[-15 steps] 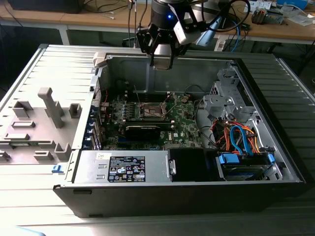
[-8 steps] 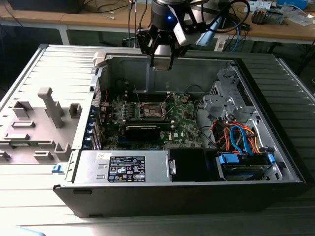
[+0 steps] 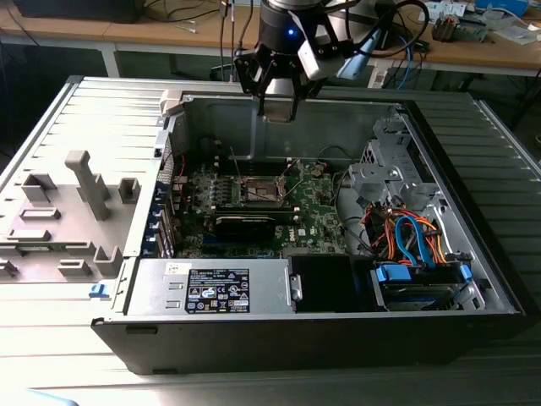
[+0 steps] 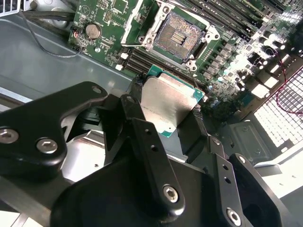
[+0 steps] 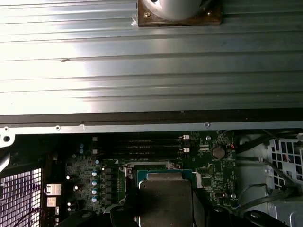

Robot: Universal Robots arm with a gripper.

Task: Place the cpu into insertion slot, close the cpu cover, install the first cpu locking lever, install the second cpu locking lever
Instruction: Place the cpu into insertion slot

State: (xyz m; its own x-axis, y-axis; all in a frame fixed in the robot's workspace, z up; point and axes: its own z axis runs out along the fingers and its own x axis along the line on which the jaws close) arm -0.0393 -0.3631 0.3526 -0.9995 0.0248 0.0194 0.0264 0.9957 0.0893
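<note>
In the exterior view the gripper (image 3: 279, 108) is hovering in the air, well apart from the slot (image 3: 260, 190). In the second wrist view it is pinching the cpu (image 4: 166, 100) by opposite edges, short of the empty slot. In the first wrist view the cpu is looking thin, stiff and probably fragile, so an edge hold suits it.

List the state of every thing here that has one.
cpu, gripped, not yet in the slot.
gripper, shut on the cpu.
insertion slot, empty, contacts bare.
cpu cover, appears swung up off the slot.
computer case, lying flat, side open.
</note>
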